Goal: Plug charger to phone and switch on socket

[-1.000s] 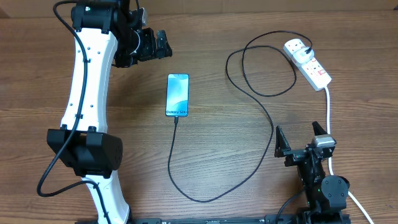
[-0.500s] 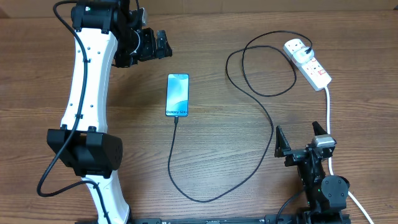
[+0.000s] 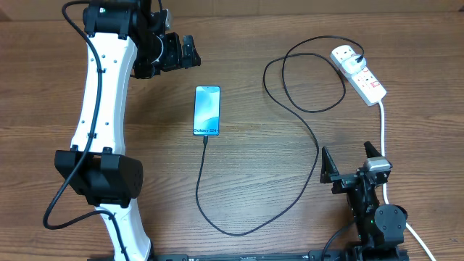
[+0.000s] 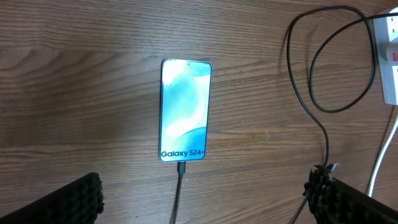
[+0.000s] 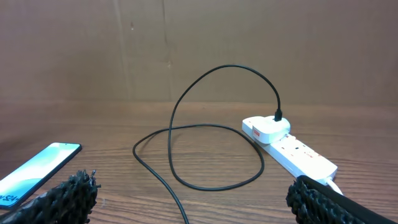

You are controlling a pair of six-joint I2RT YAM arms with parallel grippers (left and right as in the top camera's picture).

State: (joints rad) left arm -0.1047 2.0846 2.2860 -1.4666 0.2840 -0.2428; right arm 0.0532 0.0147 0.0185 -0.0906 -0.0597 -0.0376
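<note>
The slim rectangular smartphone with a light blue-teal screen (image 3: 206, 110) lies flat and face up near the middle of the brown wooden tabletop (image 3: 246, 181). Its short edge bearing the "Galaxy S24" text points toward the robot's base. The long thin black charger cable (image 3: 308, 134) meets that edge with its small black connector tip (image 4: 181, 167). The tip touches the phone's rim, though whether it is fully seated cannot be told.

From there the cable runs toward the near edge, curves round, climbs to the right of the phone and makes a loop. It ends in a white plug (image 3: 346, 56) seated in the white elongated power strip (image 3: 362, 78) at the far right. The strip carries a red label (image 3: 376, 88) near its nearer end, and its switch is too small to read. A thick white cord (image 3: 382, 130) leaves the strip and passes beside the right arm.

The left tool (image 3: 183, 49) hovers beyond the phone's far left corner, apart from it. Its fingers (image 4: 68, 199) are spread wide with nothing between them. The right tool (image 3: 347, 152) hovers well above the table at the near right, just beside the cable and the white cord, its fingers (image 5: 62, 196) likewise wide apart and empty.
</note>
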